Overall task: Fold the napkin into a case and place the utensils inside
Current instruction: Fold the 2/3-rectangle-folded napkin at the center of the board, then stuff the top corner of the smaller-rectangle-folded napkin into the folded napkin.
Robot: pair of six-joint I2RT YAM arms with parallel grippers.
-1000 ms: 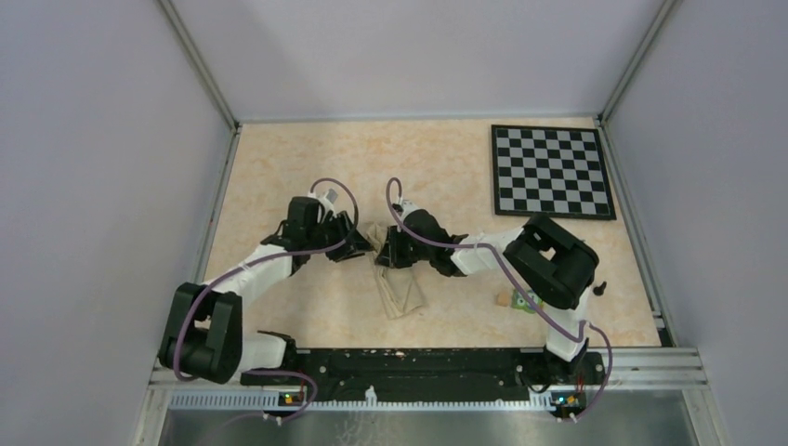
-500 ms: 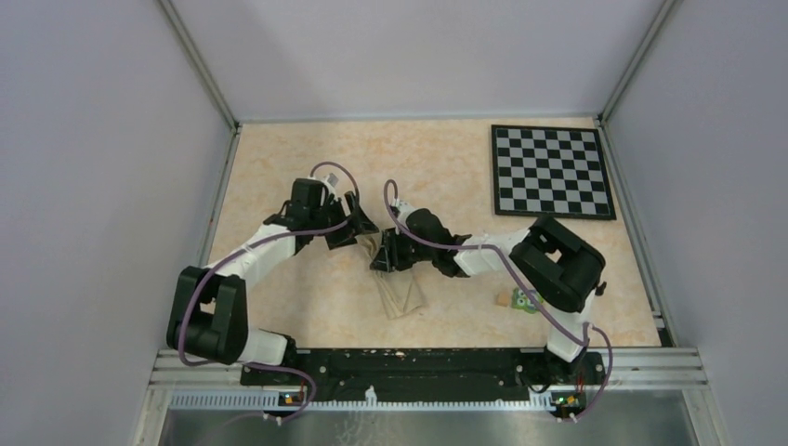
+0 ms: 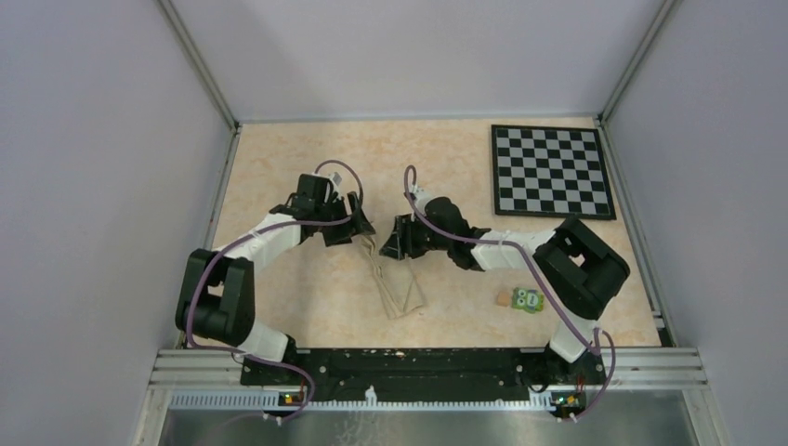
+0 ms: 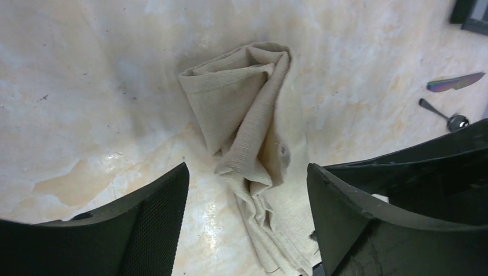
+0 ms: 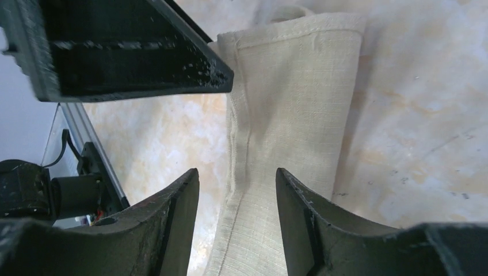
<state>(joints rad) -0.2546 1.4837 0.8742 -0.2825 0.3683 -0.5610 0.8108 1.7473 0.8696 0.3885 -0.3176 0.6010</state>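
Observation:
The beige napkin lies on the table as a narrow folded case, one end rumpled and raised. My left gripper hovers just left of its far end, open, the cloth loose between the fingers. My right gripper stands open on the other side, and the flat folded strip runs under its fingers without being pinched. Two utensils show in the left wrist view: a purple-tinted knife and a small spoon. In the top view they are hidden.
The chessboard lies at the far right. A green block with white dots sits near the right arm's elbow. The left gripper's finger crosses the top of the right wrist view. Metal rails border the table.
Both grippers have opened and let go of the napkin, then drawn back toward the far side. The cloth's raised end still stands up off the table.

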